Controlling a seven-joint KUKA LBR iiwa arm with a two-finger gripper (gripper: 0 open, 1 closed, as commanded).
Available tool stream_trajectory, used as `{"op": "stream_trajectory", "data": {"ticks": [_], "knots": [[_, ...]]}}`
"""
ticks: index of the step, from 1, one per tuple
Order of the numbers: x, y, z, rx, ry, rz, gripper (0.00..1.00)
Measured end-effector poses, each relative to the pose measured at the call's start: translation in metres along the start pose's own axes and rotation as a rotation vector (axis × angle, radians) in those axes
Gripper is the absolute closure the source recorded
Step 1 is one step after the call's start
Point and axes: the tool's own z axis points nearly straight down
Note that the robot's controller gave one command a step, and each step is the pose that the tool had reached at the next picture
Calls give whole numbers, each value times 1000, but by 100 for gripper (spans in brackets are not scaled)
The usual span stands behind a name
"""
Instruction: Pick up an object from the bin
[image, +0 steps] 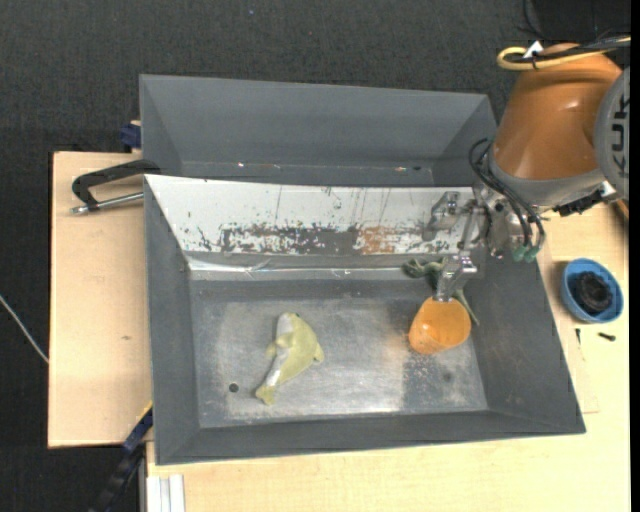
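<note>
My gripper (446, 290) is at the right side of the bin, just in front of the back wall, pointing down. Its fingers stand close together and pinch the top edge of a round orange soft thing (438, 328), which hangs under them over the bin floor. A pale yellow-grey, elongated floppy thing (288, 356) lies on the floor in the left-middle of the bin, well to the left of the gripper.
A small dark speck lies on the floor near the front left corner. The sloping bin wall is close on the gripper's right, and the arm with its orange cover stands over the right rim.
</note>
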Motion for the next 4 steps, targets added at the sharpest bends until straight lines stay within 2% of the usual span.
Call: {"op": "stream_trajectory", "data": {"ticks": [1, 2, 3, 4], "knots": [[33, -50, 122, -1, -6, -527, 0], [37, -24, 124, 6, -15, -1353, 0], [39, -27, 126, 7, -11, -1352, 100], [34, -31, -56, 9, -10, -1359, 100]]}}
